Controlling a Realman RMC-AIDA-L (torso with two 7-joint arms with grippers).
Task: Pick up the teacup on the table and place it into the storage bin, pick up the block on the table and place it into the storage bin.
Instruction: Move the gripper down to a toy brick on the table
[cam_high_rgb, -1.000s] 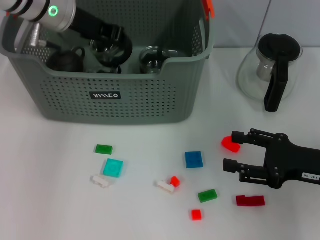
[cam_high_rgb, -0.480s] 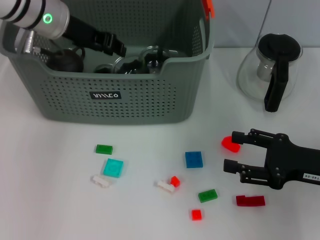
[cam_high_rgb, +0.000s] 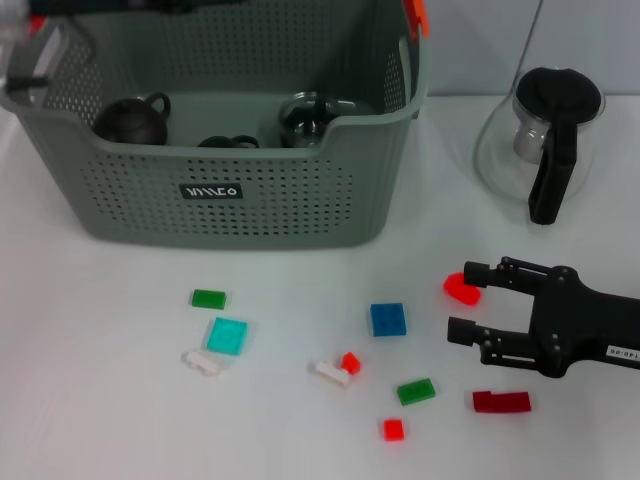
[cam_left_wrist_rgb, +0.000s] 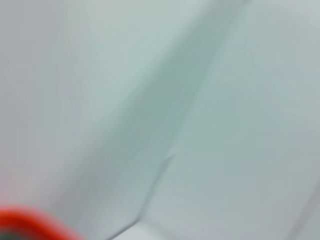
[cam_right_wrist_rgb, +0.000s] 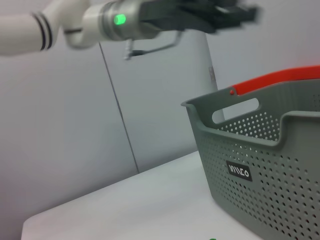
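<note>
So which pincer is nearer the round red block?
The right pincer: its upper finger reaches the round red block. The left pincer is raised high above the storage bin.

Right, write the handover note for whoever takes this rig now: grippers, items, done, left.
Left gripper: raised above the storage bin, nothing visibly in it; whether its fingers are open cannot be told.
Right gripper: open, low over the table, the red block by its upper finger, not gripped.
In the bin: a dark teapot, dark cups and a glass piece.
Done: some teaware is binned.
Left: every block, including the blue block and the green block, still lies on the table.
</note>
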